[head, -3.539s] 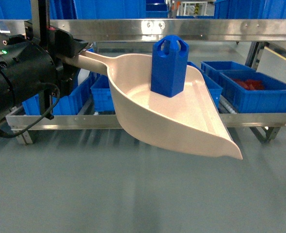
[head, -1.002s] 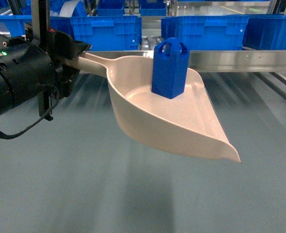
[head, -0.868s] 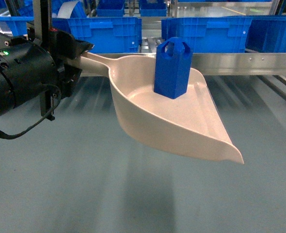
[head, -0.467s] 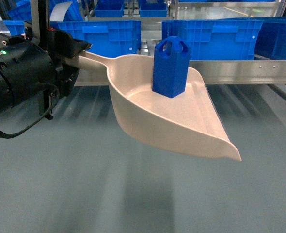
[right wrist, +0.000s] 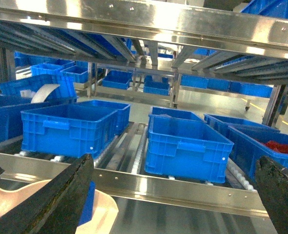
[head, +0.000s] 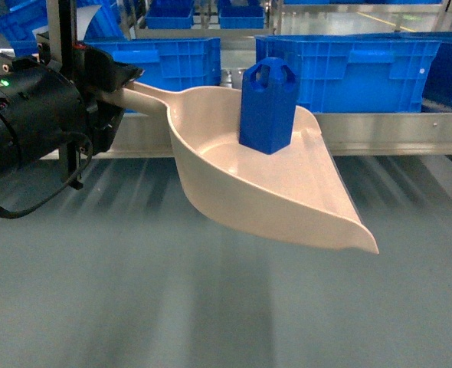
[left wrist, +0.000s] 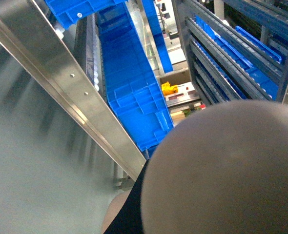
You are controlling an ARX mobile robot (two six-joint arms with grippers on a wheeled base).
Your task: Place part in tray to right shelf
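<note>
Beige tray point(head: 272, 188) clamped by handle in left gripper point(head: 115, 80), level; right gripper point(right wrist: 173, 204) jaws apart

The tray point(head: 287, 199) is smooth beige plastic with a soft sheen, and the part point(head: 267, 106) on it is bright-blue plastic, nearly matt. The right shelf point(right wrist: 193, 187) is brushed, reflective stainless steel, bearing blue crates point(right wrist: 188, 148) of ribbed moulded plastic. The floor point(head: 134, 307) looks smooth, matt grey-green.

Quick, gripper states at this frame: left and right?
Left gripper: shut on the tray handle, with the part standing upright in the tray.
Right gripper: open, holding nothing, facing the right shelf.
</note>
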